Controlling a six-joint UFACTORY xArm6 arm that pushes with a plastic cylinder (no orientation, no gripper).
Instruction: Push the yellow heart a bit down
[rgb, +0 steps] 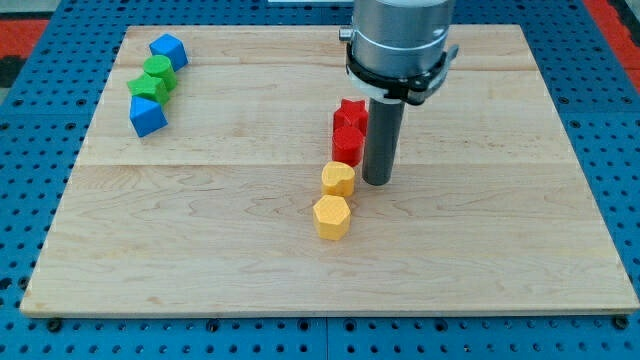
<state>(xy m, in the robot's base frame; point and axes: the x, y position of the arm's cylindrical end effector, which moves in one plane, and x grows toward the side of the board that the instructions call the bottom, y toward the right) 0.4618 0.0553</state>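
Observation:
The yellow heart (338, 179) lies near the middle of the wooden board (500, 250). A yellow hexagon (331, 216) sits just below it, close to touching. My tip (376, 182) rests on the board just right of the yellow heart, a small gap away. A red block (348, 143) sits directly above the heart, with a red star (351, 113) above that; both are left of the rod.
At the view's top left stands a cluster: a blue block (167, 49), two green blocks (159, 71) (149, 87), and a blue block (147, 116) lowest. The board lies on a blue perforated table (620, 120).

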